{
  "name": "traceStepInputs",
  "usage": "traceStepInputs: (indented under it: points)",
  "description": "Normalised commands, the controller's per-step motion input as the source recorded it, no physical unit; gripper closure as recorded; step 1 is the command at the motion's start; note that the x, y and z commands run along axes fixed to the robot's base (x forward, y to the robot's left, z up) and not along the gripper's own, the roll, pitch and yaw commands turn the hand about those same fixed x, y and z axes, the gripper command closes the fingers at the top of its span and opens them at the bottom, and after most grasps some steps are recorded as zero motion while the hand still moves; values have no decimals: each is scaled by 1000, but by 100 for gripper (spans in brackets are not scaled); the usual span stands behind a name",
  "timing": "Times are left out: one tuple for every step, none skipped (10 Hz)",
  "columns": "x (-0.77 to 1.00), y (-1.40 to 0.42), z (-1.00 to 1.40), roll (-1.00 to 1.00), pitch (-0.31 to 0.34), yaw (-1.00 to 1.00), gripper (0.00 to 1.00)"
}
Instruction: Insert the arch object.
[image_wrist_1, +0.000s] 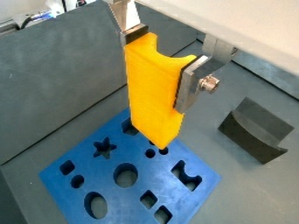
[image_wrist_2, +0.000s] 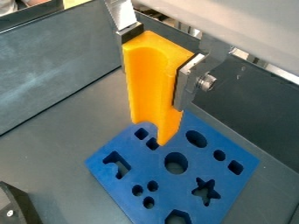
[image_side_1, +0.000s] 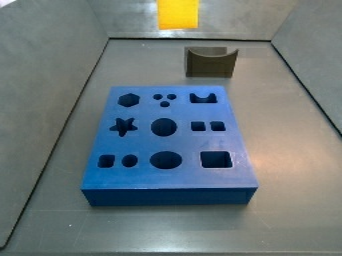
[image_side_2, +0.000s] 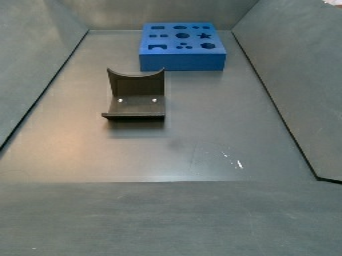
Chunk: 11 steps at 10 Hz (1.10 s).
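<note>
In both wrist views the gripper (image_wrist_1: 162, 54) (image_wrist_2: 155, 54) hangs above the blue board (image_wrist_1: 70, 179) (image_wrist_2: 117, 184), its silver plates pinching the arch object (image_wrist_1: 149, 92) (image_wrist_2: 149, 83), a smooth yellow-orange block held upright. The board's cutouts look empty. In a side view only the block's lower end (image_side_1: 178, 13) shows, cut off by the frame, and a dark notched block (image_side_1: 209, 62) stands behind the board (image_side_1: 134, 192). In a side view that dark block (image_side_2: 135, 97) lies well apart from the board (image_side_2: 181, 62); the gripper is out of frame.

One arch object (image_wrist_1: 155, 92), one gripper (image_wrist_1: 163, 66) above – apparently – one blue board (image_side_1: 167, 145), one dark block (image_side_2: 135, 96)
</note>
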Motion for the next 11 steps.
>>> traceStepInputs:
  points:
    - [406,57,-977,0,123,-54,100]
    - [643,80,-1000,0,34,0,100]
    - [694,74,-1000,0,0,0,100]
    - [697,80,-1000,0,0,0,100]
    - [609,140,-1000,0,0,0,100]
    - [457,226,-1000,0,0,0,100]
    - [254,217,-1000,16,17,63,100]
    - [3,189,-954,99,3,217,100]
    - [0,103,-666,140,0,214,100]
    - [0,0,-106,0,-27,0,100]
    - [0,0,0,0,-13,0,100]
